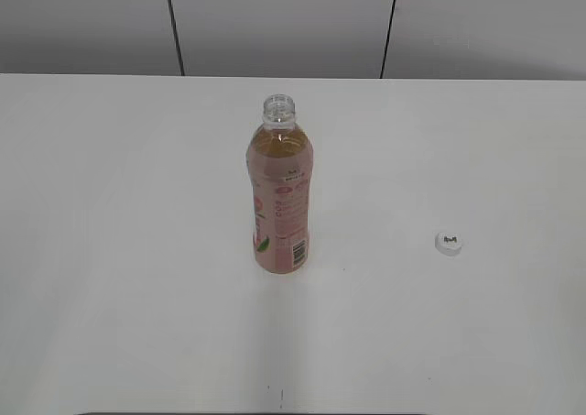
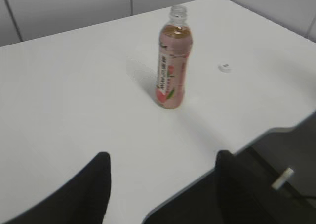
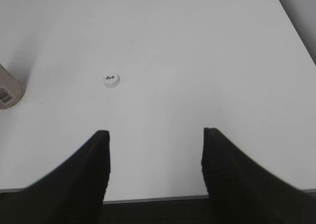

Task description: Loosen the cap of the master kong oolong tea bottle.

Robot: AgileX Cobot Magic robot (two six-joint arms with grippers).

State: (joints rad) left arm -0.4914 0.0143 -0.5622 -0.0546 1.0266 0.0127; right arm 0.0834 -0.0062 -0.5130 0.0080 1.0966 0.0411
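Note:
The master kong oolong tea bottle stands upright mid-table, pink label, amber tea, its neck open with no cap on. It also shows in the left wrist view and its base at the left edge of the right wrist view. The white cap lies on the table to the bottle's right, dark mark up; it also shows in the left wrist view and the right wrist view. My left gripper is open and empty over the near table edge. My right gripper is open and empty, well short of the cap.
The white table has its front edge under both grippers. A grey panelled wall stands behind the table's far edge. Neither arm shows in the exterior view.

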